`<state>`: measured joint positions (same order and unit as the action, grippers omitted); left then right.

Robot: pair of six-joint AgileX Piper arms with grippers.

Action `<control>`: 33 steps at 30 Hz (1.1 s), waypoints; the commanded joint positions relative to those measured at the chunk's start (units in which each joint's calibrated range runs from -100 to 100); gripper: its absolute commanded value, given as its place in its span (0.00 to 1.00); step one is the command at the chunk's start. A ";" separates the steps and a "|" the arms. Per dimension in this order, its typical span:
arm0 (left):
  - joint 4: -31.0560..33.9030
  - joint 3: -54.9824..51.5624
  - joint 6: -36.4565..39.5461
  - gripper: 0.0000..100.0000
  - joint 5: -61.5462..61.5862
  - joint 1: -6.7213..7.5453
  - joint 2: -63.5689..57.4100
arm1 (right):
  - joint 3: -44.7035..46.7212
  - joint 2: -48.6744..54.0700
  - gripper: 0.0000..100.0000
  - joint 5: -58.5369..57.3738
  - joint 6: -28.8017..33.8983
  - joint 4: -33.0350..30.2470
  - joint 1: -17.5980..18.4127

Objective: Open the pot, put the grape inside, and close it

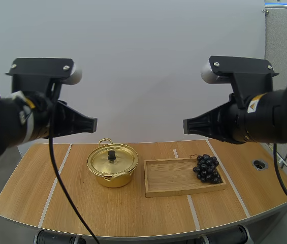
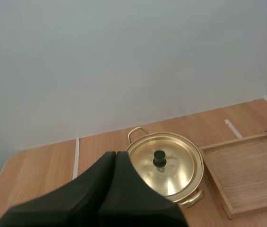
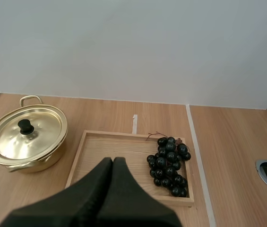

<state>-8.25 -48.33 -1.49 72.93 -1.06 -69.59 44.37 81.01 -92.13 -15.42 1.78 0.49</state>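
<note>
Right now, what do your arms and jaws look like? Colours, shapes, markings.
The left arm and right arm are black with rounded, bulky housings. The left gripper and right gripper are matte black, with jaws tapering to a blunt wedge. The right arm carries a white label with a yellow warning triangle. The left arm has a yellow-and-white label, too small to read.

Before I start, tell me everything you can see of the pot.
The pot is shiny gold-coloured metal, round and shallow, standing upright on the table, left of the tray with a small gap between. Its lid is on, level, with a black knob at its centre. Its far handle and near handle are small loops. Nothing else touches it.
</note>
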 commanded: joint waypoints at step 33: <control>0.01 0.23 -0.95 1.00 4.51 -0.11 11.06 | -0.57 -5.31 1.00 0.29 3.68 -0.76 -0.19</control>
<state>-8.25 -48.33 -1.93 78.06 -1.06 -58.48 44.37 75.49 -91.96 -12.07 1.85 0.49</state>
